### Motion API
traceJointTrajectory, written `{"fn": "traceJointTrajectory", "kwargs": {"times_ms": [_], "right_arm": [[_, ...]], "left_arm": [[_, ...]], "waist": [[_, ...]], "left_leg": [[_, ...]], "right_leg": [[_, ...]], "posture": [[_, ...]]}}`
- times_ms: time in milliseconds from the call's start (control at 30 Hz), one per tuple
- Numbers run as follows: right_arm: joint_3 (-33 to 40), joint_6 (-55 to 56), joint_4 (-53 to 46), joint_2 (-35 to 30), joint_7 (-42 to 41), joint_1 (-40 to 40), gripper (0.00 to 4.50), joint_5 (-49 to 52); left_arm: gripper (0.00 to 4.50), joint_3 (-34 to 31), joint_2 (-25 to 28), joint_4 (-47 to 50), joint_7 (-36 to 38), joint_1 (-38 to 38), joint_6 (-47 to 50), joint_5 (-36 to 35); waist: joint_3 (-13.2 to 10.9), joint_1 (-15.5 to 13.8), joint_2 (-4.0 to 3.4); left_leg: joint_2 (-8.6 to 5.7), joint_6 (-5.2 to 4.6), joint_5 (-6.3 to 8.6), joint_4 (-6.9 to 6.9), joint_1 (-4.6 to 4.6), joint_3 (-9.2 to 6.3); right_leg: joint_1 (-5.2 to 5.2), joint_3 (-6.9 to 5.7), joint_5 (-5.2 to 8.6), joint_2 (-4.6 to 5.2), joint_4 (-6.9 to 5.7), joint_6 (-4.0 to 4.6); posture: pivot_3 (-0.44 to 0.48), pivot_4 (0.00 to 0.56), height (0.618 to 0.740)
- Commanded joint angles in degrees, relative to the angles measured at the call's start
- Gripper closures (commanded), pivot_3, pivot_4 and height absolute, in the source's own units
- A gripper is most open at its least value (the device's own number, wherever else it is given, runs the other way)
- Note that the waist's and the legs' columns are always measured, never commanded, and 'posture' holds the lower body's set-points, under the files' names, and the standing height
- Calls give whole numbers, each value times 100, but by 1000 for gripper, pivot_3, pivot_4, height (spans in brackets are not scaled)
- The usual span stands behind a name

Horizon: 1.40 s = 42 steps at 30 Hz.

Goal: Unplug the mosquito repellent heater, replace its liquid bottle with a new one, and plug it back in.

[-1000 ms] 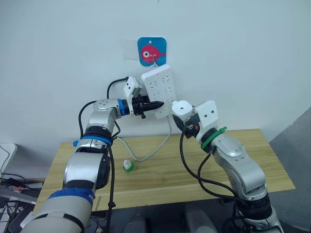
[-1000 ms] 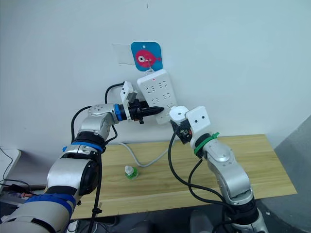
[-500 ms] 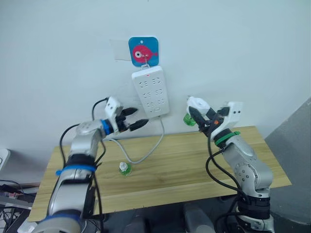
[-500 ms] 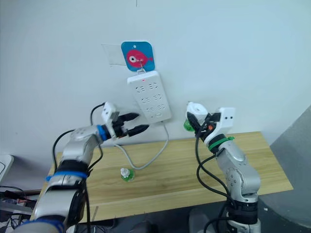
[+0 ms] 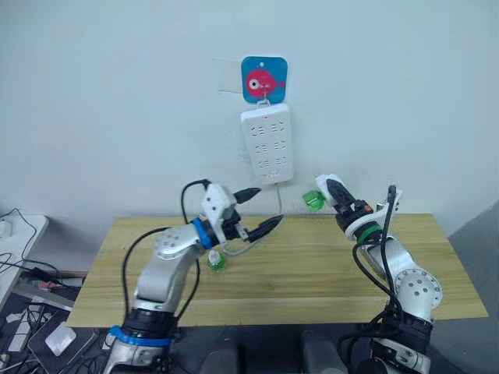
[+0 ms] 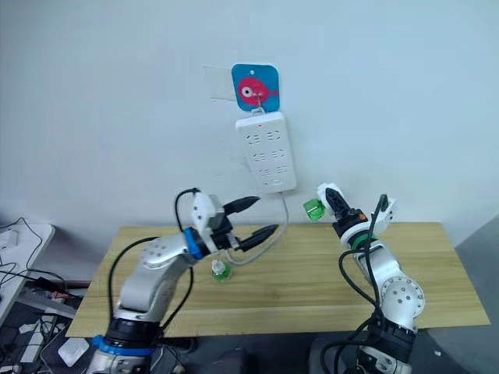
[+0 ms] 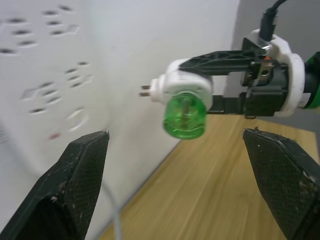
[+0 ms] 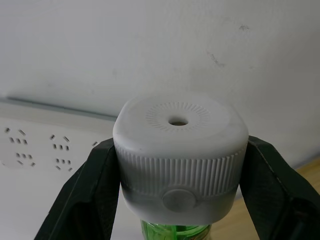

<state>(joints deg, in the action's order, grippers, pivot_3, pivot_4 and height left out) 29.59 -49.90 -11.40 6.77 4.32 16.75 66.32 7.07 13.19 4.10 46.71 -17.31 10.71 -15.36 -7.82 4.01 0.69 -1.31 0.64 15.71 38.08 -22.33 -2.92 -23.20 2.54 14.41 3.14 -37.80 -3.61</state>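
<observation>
The mosquito repellent heater [image 8: 180, 150], white with a round vent disc, is unplugged and clamped in my right gripper [image 5: 326, 188], in the air to the lower right of the wall power strip [image 5: 267, 146]. A green liquid bottle [image 7: 184, 118] is screwed into it, and its two prongs [image 7: 145, 91] point toward the wall. My left gripper [image 5: 260, 209] is open and empty above the table, left of the heater. Another green bottle [image 6: 221, 271] with a white cap stands on the table just below my left forearm.
The wooden table [image 5: 312, 273] stands against a white wall. A white cable [image 5: 278, 204] drops from the strip to the tabletop. A blue hook plate with a red fish [image 5: 263, 79] holds the strip. A cable clutter [image 5: 31, 312] lies on the floor at left.
The camera has shifted. My left gripper opened, left the power strip and came down over the table. My right gripper still holds the heater, a little farther from the strip.
</observation>
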Motion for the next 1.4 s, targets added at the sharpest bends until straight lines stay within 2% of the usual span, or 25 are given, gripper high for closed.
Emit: {"fn": "traceJointTrajectory", "kwargs": {"times_ms": [33, 133, 300, 967, 1067, 1233, 1400], "right_arm": [[-115, 67, -168, -9, 118, 0, 1570, 513], [-331, 32, -279, -87, 188, -110, 1570, 610], [-511, 172, -348, -164, 286, -218, 1570, 825], [-928, 539, -327, -454, 438, -303, 1570, 1235], [-949, 580, -329, -482, 466, -302, 1570, 1290], [-1031, 631, -342, -521, 480, -334, 1570, 1340], [-1099, 699, -329, -542, 491, -329, 1570, 1397]], "left_arm": [[25, 177, -204, -339, -126, -265, -364, 152], [25, 221, -494, -976, -269, -657, -601, 244], [25, 249, -682, -1502, -297, -964, -919, 330], [25, 434, -899, -1970, -378, -1020, -1085, 539], [632, 413, -905, -1992, -381, -1013, -1099, 545], [2195, 393, -948, -2047, -388, -1086, -1096, 525], [2264, 414, -974, -2104, -394, -1121, -1108, 517]], "waist": [[0, 52, 0], [1, 92, -1], [1, 120, -1], [1, 113, -1], [1, 113, -1], [1, 114, -1], [1, 114, -1]], "left_leg": [[0, 0, 0, -1, 0, 0], [3, 0, 0, -4, -1, -3], [3, -1, 0, -3, -1, 3], [4, -1, 0, -2, -3, 0], [5, -1, 0, -2, -3, 0], [4, -1, 0, -2, -3, 1], [4, -1, 0, -2, -3, 1]], "right_leg": [[-1, -1, 0, -3, -2, 0], [-5, -4, 1, -8, -5, 1], [-5, 2, 1, -7, -2, 1], [-5, 0, 2, -6, 0, 0], [-4, 0, 2, -6, 0, 0], [-4, 1, 2, -6, 1, 0], [-4, 0, 2, -7, 0, 0]], "posture": [[-111, 113, 740], [-124, 114, 740], [-135, 114, 740], [-132, 120, 740], [-134, 120, 740], [-136, 120, 740], [-136, 120, 740]]}}
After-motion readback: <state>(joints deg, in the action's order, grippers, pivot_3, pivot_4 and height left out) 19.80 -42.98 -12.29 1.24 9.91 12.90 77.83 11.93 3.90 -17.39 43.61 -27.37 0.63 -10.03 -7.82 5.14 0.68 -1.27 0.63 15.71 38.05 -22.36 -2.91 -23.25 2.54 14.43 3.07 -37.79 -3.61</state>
